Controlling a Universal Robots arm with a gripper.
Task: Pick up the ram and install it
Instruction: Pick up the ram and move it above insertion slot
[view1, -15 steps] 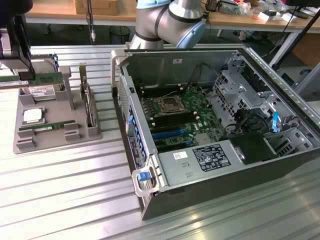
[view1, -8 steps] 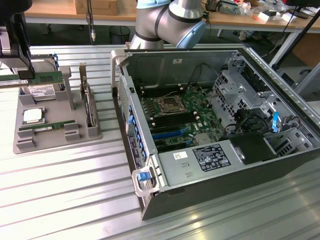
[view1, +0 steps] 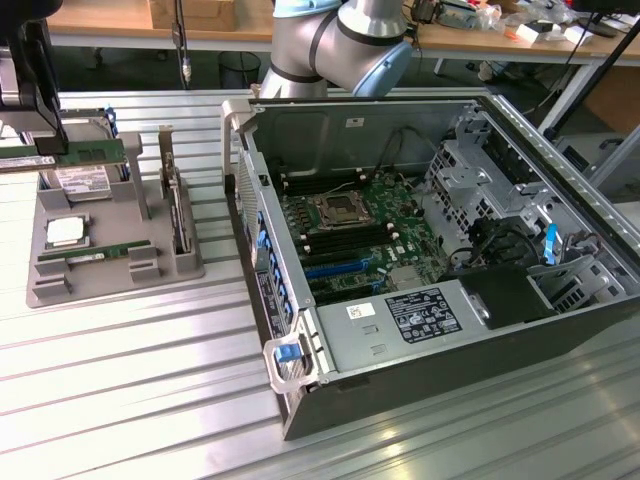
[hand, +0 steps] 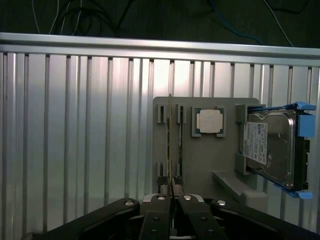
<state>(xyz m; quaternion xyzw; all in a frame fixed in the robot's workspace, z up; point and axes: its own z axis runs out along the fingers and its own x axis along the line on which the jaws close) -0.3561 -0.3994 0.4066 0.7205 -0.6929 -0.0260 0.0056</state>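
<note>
The gripper (view1: 48, 140) (hand: 171, 194) is standing closed on the ram (view1: 95, 152) (hand: 170, 140), its two dark fingers (hand: 156, 210) pinching the thin green strip from both faces. In the wrist view the ram is showing edge-on, running straight out from between the fingertips. In the exterior view the gripper is sitting at about ten o'clock of the picture and is holding the ram level and lengthwise, raised above the grey holder tray (view1: 150, 265) (hand: 200, 165).

Under the held strip, the tray is resting on the ribbed metal worktop (view1: 120, 380) (hand: 75, 125). A hard drive (view1: 80, 182) (hand: 267, 145) with blue side rails is lying in the tray just behind the ram. A square silver CPU chip (view1: 65, 232) (hand: 209, 121) is sitting in its pocket at six o'clock from the gripper. A second ram (view1: 95, 254) is lying in its slot just beyond the chip, toward five o'clock. A taller card with a metal bracket (view1: 175, 205) is standing upright along the tray's three o'clock edge.

At three o'clock from the tray, just beside it, the open computer case (view1: 300, 400) is lying on the worktop, with the motherboard (view1: 365, 240) and its dark memory slots (view1: 310, 183) showing inside. The arm's grey elbow (view1: 340, 40) is hanging over the case's twelve o'clock side
</note>
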